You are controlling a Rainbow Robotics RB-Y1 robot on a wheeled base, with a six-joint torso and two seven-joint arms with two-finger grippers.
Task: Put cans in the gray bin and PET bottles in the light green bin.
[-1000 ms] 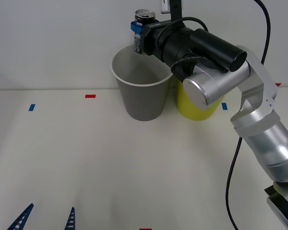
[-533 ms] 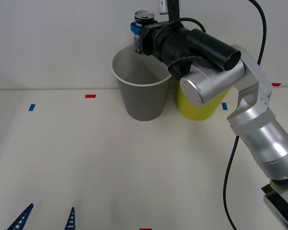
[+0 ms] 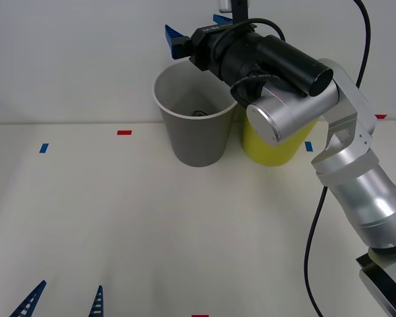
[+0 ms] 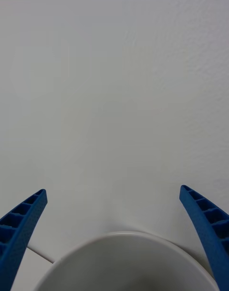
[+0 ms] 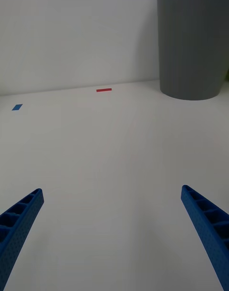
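Looking pretty much done: can (image 3: 199,113) sits down inside the gray bin (image 3: 193,135), right gripper (image 3: 197,26) hangs spread open above it, left gripper (image 3: 65,300) parked open near the table's front edge, no bottles around.

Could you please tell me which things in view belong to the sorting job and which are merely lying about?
Job:
- small dark drink can, inside the gray bin
- tall gray plastic bin
- tall yellow-green plastic bin
- right gripper, open above the gray bin
- left gripper, open, parked low near the table

Lying about:
- red tape mark
- blue tape mark
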